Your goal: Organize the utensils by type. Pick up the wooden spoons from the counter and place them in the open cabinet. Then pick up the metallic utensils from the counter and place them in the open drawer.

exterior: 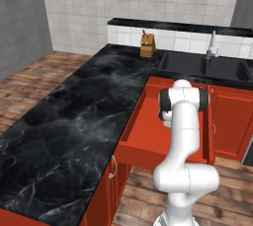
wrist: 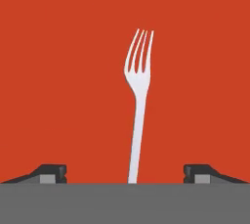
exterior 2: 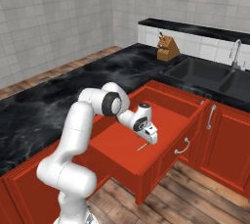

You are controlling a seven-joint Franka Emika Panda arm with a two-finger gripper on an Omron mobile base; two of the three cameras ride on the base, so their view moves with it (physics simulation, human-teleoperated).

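Nearest the hand camera, the gripper (wrist: 125,174) stands with its two dark fingertips spread wide, one at seven o'clock and one at five o'clock of the hand view, and neither touches anything. Between them, clear of both, a silvery fork (wrist: 138,105) lies on the flat red floor of the drawer (wrist: 58,71), its handle running down toward six o'clock and its tines pointing to twelve. The wide gap on either side of the handle suggests the fork is released, not gripped; it appears to rest on the drawer floor, which is where the task wants metal utensils. In the right base view the gripper (exterior 2: 149,136) hangs low over the open drawer (exterior 2: 161,101), with the fork (exterior 2: 142,146) a thin pale sliver just beneath it at about seven o'clock from the hand. The drawer is pulled well out from the red cabinet front, which gives the arm room to reach straight down into it. Beyond, the black marble counter (exterior 2: 58,96) runs away at ten o'clock; no other utensils can be made out on it. Farthest off, a wooden knife block (exterior 2: 167,48) stands against the tiled wall at one o'clock, with the dark sink (exterior 2: 205,74) and its tap (exterior 2: 235,52) to its right.
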